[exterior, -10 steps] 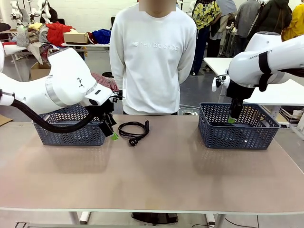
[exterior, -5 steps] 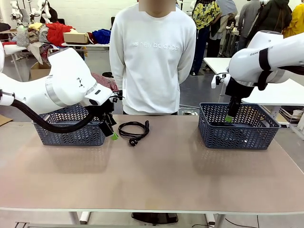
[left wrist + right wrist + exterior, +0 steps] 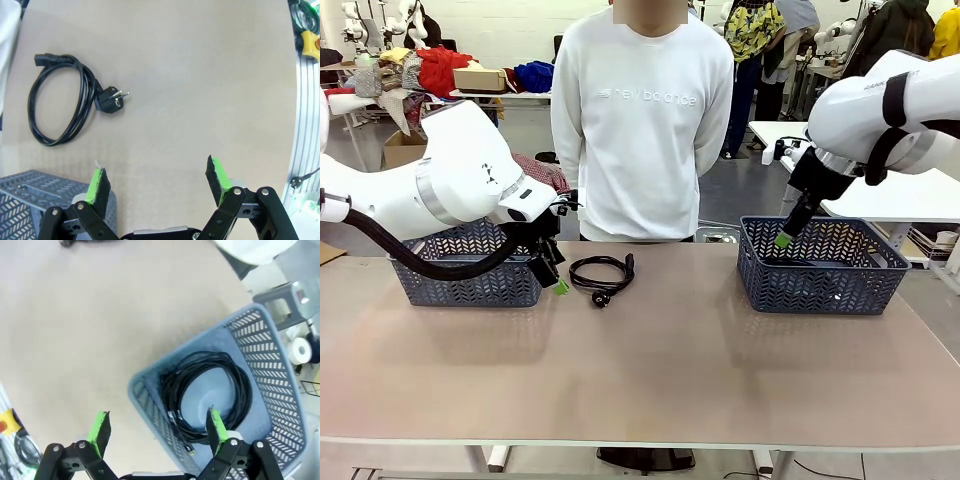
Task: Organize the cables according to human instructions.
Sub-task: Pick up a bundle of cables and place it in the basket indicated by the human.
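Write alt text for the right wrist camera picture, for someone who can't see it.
The right gripper, jaws open, hovers over a blue lattice basket that holds coiled black cables. The basket stands on a tan table, whose bare top takes up the upper left of the picture.

Loose cable (image 3: 106,100) on table (image 3: 650,370), coiled cables (image 3: 172,395) in basket (image 3: 820,285).

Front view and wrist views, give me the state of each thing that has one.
Left gripper: open, empty.
Right gripper: open, empty, above the right basket.
Table cable: coiled, loose on the table.
Basket cable: coiled inside the right basket.
Left basket: contents hidden.
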You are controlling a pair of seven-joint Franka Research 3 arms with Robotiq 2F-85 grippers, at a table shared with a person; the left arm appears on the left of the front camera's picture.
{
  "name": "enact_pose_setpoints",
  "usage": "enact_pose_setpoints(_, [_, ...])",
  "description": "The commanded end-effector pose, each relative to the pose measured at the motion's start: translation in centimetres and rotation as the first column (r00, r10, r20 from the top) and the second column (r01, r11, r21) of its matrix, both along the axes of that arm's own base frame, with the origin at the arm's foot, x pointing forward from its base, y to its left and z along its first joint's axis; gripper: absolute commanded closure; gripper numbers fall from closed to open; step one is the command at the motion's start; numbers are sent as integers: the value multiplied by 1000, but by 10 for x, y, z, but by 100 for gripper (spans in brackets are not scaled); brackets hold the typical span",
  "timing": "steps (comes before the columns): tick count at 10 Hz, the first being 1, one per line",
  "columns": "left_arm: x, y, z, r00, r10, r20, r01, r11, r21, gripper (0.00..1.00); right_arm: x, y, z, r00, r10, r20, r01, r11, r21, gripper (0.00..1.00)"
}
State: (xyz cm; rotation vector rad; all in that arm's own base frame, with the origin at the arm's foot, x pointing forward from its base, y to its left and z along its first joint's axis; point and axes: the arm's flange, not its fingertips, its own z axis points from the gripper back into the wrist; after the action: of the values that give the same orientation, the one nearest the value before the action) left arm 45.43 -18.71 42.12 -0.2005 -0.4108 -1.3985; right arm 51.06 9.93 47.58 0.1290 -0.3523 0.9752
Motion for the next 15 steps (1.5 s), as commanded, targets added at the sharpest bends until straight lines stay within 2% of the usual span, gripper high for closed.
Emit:
enact_pose_setpoints(1, [-1, 1, 0, 1000, 2, 4, -2, 1000, -1, 0, -35, 21, -6, 997, -31, 69, 30, 999, 17, 0])
enact_pose_setpoints(4, [-1, 1, 0, 1000, 2, 4, -2, 1000, -1, 0, -75, 49, -19, 995, -36, 97, 32, 999, 42, 0])
enact_pose_setpoints(9, [-1, 1, 0, 1000, 2, 4, -2, 1000, -1, 0, -116, 74, -56, 996, 6, 93, -15, 995, 98, 0])
enact_pose_setpoints(15, [-1, 1, 0, 1000, 2, 4, -2, 1000, -1, 0, -113, 80, -56, 997, 16, 71, -20, 998, 54, 0])
